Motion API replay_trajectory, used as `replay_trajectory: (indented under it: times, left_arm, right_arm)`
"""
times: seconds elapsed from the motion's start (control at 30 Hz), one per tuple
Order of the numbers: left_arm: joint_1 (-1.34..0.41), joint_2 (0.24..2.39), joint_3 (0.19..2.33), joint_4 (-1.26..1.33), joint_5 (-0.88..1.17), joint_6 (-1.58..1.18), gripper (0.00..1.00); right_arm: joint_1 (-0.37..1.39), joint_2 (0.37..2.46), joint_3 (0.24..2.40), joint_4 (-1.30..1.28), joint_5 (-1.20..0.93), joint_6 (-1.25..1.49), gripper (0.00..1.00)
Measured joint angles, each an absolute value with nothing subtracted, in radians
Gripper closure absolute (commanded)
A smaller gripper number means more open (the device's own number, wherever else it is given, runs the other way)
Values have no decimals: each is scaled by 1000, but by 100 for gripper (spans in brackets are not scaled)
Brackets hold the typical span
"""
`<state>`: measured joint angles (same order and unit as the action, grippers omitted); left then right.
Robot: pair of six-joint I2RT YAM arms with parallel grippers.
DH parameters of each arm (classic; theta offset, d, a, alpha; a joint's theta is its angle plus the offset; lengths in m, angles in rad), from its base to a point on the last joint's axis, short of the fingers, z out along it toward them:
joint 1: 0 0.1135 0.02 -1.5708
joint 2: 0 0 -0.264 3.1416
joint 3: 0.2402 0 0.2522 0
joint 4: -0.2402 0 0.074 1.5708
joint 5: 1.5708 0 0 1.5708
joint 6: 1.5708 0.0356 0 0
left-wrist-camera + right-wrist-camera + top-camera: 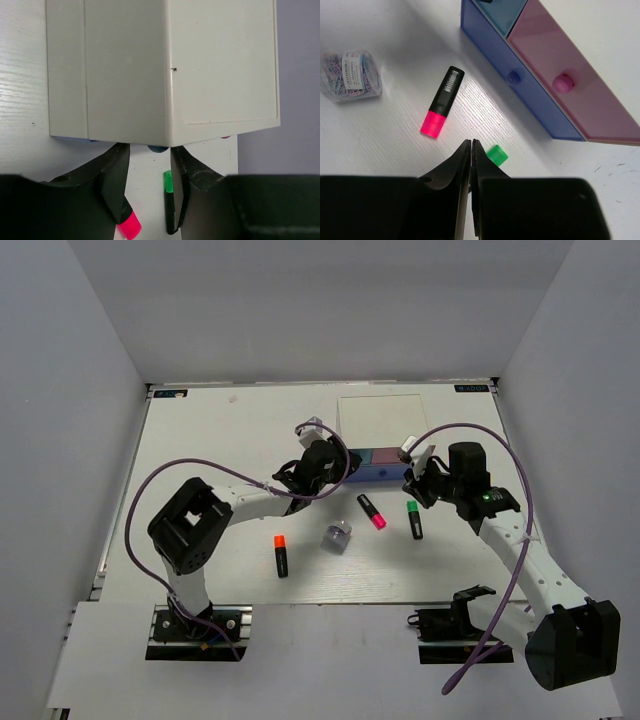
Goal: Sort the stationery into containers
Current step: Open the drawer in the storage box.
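The white-topped cabinet [378,420] at the far middle of the table [210,440] shows its blue drawer [535,102] and pink drawer [580,85] plainly to the right wrist camera, where the right gripper [471,144] is closed and empty beside the green marker [496,155], while the left wrist camera sees mostly white shell, with the left gripper [150,165] part open around a blue knob [157,148].
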<state>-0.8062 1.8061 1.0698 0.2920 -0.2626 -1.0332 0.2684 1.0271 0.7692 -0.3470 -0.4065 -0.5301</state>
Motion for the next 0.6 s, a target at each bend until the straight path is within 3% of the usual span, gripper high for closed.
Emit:
replay_trajectory:
  times: [0.33, 0.6]
  left_arm:
    - [-815, 1841, 1110, 289, -296, -1029, 58]
    - [-825, 1869, 1145, 281, -310, -1028, 81]
  right_arm:
    - [267, 1027, 769, -347, -416, -529, 91]
    - [264, 1026, 765, -344, -421, -529, 91]
